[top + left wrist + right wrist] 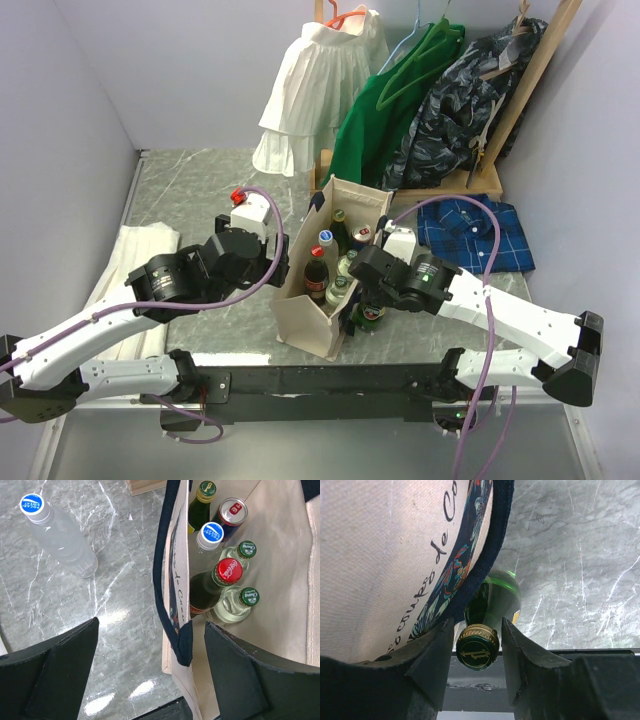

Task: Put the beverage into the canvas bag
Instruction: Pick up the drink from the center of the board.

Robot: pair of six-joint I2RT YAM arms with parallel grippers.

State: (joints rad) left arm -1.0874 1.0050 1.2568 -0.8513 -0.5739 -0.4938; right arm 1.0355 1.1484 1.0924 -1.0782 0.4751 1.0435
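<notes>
The cream canvas bag (310,320) stands upright mid-table with navy handles; several bottles and a can (232,512) stand inside it. A green glass bottle (371,316) with a gold-rimmed cap (477,647) is just outside the bag's right side, under a navy handle (490,545). My right gripper (366,298) is closing on its neck, one finger each side (477,625). My left gripper (283,265) is wide open and empty (151,624). It straddles the bag's left wall (181,580), one finger outside and one over the inside.
A clear bottle with a blue cap (62,540) stands on the marble left of the bag. A white folded cloth (125,270) lies far left and a blue plaid shirt (480,235) right. A rack of hung clothes (400,90) fills the back. The table's front rail (540,652) is close.
</notes>
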